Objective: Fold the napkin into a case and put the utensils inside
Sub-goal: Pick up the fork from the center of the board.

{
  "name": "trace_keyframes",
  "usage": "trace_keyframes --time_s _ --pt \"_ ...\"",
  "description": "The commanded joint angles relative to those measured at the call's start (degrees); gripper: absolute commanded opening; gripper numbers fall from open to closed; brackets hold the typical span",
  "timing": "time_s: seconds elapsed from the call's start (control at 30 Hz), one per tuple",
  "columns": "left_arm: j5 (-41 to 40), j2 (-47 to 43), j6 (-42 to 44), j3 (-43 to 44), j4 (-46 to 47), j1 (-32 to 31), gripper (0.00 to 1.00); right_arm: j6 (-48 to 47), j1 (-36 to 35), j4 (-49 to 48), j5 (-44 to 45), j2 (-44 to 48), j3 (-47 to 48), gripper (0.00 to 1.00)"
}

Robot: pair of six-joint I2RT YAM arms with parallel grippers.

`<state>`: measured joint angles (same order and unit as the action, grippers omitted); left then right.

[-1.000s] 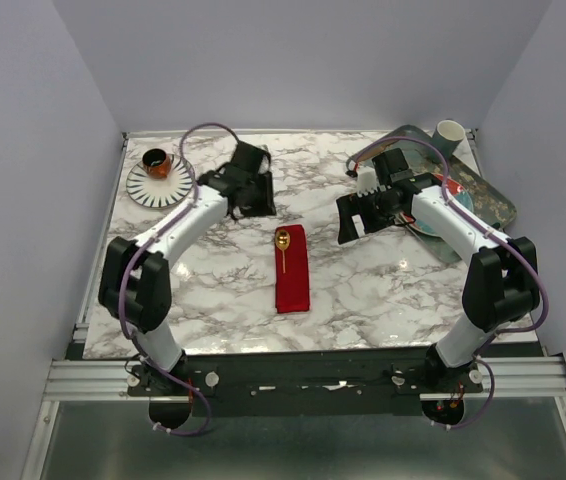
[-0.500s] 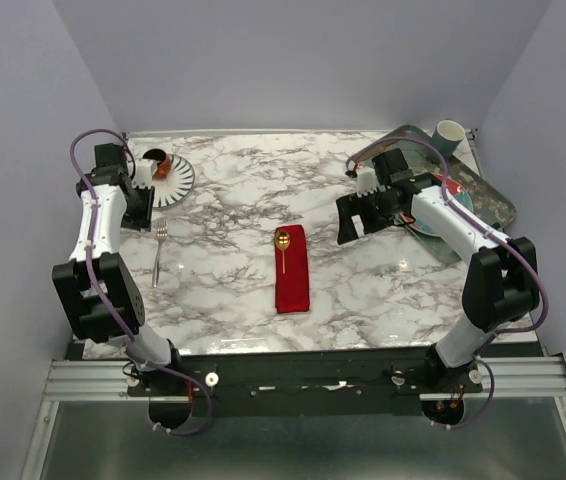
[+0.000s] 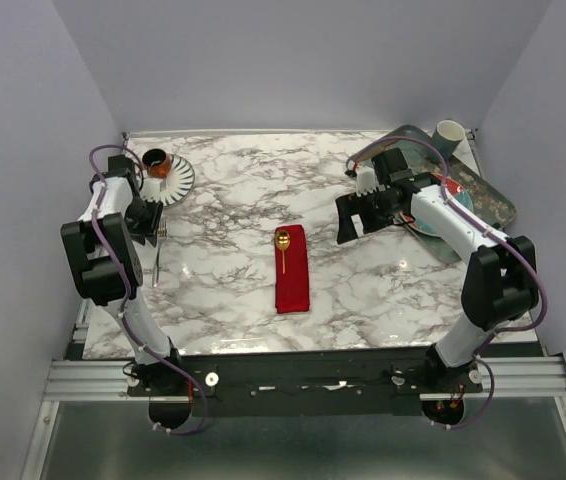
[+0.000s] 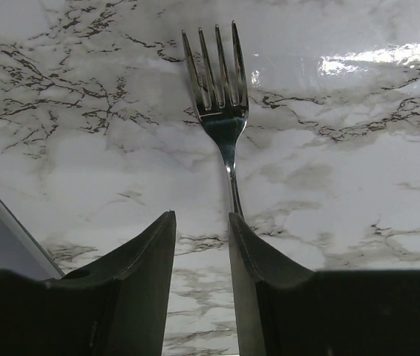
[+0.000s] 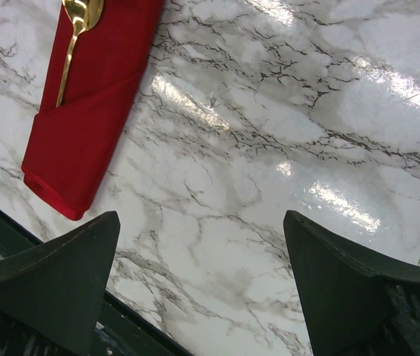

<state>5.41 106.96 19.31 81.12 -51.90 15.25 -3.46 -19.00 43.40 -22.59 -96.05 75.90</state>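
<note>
The red napkin (image 3: 292,268) is folded into a long thin strip in the middle of the surface (image 3: 383,290). The gold spoon (image 3: 282,247) is tucked into it, with its round end sticking out at the far end. The silver fork (image 4: 221,111) lies flat near the left edge.

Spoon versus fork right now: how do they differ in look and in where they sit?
The spoon is gold, the fork silver. The spoon's handle is tucked into the red case, bowl showing; the fork lies bare on the marble table. No gripper is at the spoon; the fork's handle reaches the left gripper, its jaws parted. Both lie flat.
</note>
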Motion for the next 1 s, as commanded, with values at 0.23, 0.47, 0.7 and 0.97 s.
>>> trace_keyframes --time_s 0.23,0.47,0.7,0.97 --pt "0.8 4.5 -0.5 0.4 2.2 -1.7 0.44 -0.1 0.4 1.2 -0.8 -1.5 1.1 1.00" --pt "2.0 6.6 -1.6 0.2 2.7 -2.3 0.40 -0.1 0.4 1.2 -0.8 -1.9 1.2 1.00" --pt "3.1 5.8 -3.6 -1.1 3.8 -2.4 0.25 -0.1 0.4 1.3 -0.6 -2.0 1.2 1.00" --pt "5.6 2.3 -10.4 -1.5 4.4 -5.0 0.00 0.0 0.4 1.4 -0.4 -1.7 1.5 1.00"
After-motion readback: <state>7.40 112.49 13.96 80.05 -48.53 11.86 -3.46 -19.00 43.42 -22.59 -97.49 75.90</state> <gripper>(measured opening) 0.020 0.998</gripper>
